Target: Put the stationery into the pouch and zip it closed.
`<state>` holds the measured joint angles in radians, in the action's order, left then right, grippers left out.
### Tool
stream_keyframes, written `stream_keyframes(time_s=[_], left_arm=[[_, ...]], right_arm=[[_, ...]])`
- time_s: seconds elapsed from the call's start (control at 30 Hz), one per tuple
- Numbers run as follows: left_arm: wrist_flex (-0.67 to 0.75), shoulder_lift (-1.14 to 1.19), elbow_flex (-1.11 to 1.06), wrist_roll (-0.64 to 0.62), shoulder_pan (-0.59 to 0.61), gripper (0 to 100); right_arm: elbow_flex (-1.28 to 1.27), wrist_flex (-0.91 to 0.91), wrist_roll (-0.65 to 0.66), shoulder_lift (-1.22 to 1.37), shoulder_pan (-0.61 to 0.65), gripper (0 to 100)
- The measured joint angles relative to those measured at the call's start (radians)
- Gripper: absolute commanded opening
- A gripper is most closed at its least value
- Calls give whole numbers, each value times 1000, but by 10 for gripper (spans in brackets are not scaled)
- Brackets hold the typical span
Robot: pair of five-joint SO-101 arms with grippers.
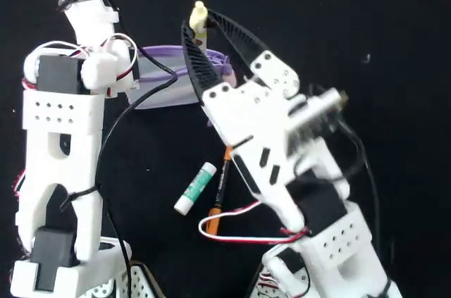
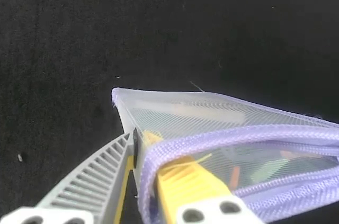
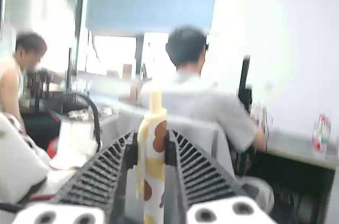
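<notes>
On black table (image 1: 394, 44): glue stick (image 1: 196, 187), orange pen (image 1: 220, 184).

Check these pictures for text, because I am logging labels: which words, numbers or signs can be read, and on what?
No text here can be read.
White glue stick with green label: print too small to read.
Orange-and-black pen: any marking too small to read.
Yellow pen with brown patches: a pattern, no lettering seen.
Purple mesh pouch: no lettering seen.
</notes>
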<state>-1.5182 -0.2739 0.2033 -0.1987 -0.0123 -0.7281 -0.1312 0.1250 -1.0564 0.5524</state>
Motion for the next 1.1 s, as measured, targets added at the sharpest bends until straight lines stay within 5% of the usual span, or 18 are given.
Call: stream_keyframes(time_s=[0.27,0.57,0.9,1.1], left_arm=[[29,-2,-25,0,2,27],[32,-2,-25,0,2,27],[32,-2,-25,0,3,27],[32,-2,-25,0,3,27]], right_arm=[[-46,218,-138,-31,6,11],[-213,502,-152,118,6,11],[-229,535,-152,290,-3,19],[-273,535,-152,325,-6,273]])
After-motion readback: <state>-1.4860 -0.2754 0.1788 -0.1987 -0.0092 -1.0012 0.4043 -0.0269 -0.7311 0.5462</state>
